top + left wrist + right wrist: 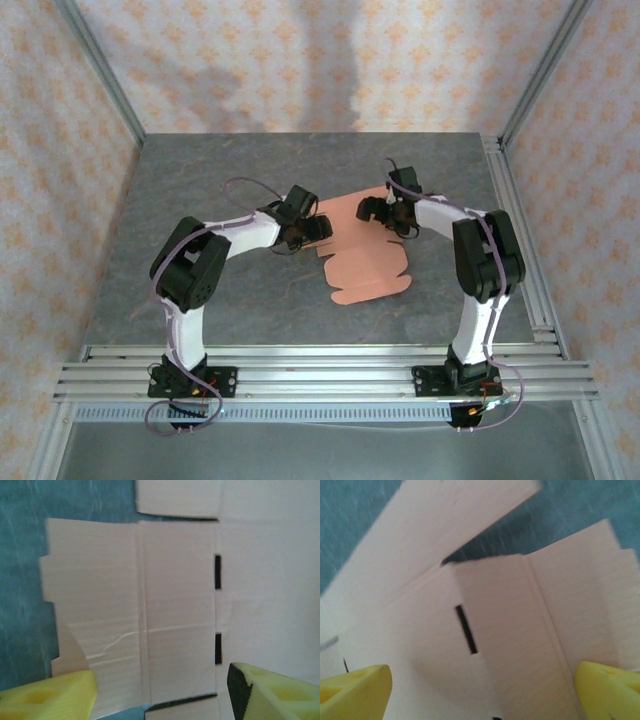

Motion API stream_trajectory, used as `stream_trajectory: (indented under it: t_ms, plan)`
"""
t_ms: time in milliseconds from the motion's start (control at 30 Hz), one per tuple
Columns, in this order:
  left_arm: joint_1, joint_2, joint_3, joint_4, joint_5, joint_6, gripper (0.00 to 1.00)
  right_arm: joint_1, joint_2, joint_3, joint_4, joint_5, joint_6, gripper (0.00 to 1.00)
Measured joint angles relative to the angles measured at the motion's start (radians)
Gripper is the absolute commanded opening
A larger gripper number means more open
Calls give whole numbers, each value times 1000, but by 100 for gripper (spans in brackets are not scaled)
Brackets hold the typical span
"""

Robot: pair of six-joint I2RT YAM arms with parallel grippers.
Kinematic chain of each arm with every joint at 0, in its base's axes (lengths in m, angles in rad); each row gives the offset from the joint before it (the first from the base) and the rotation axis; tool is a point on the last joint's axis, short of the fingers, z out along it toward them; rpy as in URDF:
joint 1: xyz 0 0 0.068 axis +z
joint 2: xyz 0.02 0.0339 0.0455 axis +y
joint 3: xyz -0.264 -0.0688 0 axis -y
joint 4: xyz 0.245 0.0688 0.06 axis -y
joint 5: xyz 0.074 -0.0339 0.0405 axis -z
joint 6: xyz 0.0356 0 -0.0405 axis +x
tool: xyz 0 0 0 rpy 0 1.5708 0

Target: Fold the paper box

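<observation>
On the grey table (200, 190) the paper box (365, 272) lies mostly flat. The left gripper (320, 230) and right gripper (372, 210) hover wide and empty, so nearly all the folding seems left.

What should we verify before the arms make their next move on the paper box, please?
1. Paper box lying unfolded on the table: ok.
2. Left gripper open, over the card: ok.
3. Right gripper open, over the card: ok.
4. Fingers clear of the card: cannot tell.
5. Slots uncovered: ok.
6. Card free of stray creases: not ok, a wrinkle shows in the left wrist view.
</observation>
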Motion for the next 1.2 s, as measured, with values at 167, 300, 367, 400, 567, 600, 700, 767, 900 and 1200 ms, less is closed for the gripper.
stream_trajectory:
  t_ms: [167,300,367,400,567,600,700,767,900,1200]
  plan:
    - [38,53,93,-55,10,32,73,0,-107,-119,-32,55,-11,96]
    - [53,88,163,-116,11,59,74,0,-185,-188,-58,80,-10,96]
    - [56,112,207,-153,10,78,75,0,-233,-219,-67,81,-2,96]
    - [56,123,229,-169,10,83,75,0,-251,-230,-69,80,1,95]
    - [60,167,311,-220,10,125,78,0,-360,-268,-65,78,13,96]
    - [60,166,311,-226,10,131,78,0,-368,-263,-63,79,13,96]
    - [55,152,306,-242,8,139,83,-5,-341,-208,-68,77,9,96]
    - [49,108,277,-256,-2,139,89,-6,-283,-135,-68,69,2,95]
    - [18,-35,212,-270,-10,124,90,-7,-133,6,-43,40,-3,94]
    - [-192,-176,57,-201,11,-7,89,-7,144,247,-42,-44,2,93]
